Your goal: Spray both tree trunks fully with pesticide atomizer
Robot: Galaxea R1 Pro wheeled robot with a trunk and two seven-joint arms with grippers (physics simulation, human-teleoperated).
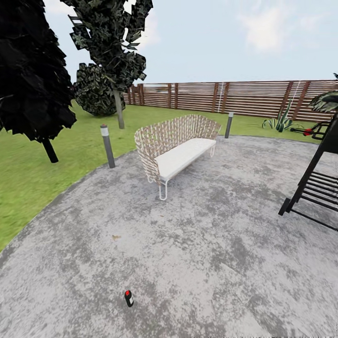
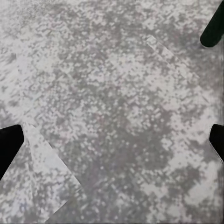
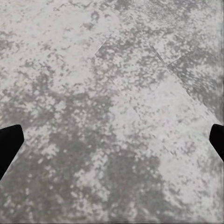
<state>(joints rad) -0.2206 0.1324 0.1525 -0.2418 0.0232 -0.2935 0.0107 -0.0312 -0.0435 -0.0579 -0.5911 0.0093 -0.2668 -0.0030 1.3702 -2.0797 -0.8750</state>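
Note:
The pesticide atomizer is a small dark bottle with a pale band and a red top, standing on the grey paving near the bottom of the head view. On the lawn at the back left, a tree with a jagged mottled crown rises on a pale trunk. My left gripper is open, its dark fingertips wide apart above bare paving. My right gripper is open too, with only paving between its fingertips.
A wicker bench with a white seat stands mid-patio, flanked by two bollard lights. A black grill stands at the right. A darker tree stands on the left lawn before a slatted wooden fence.

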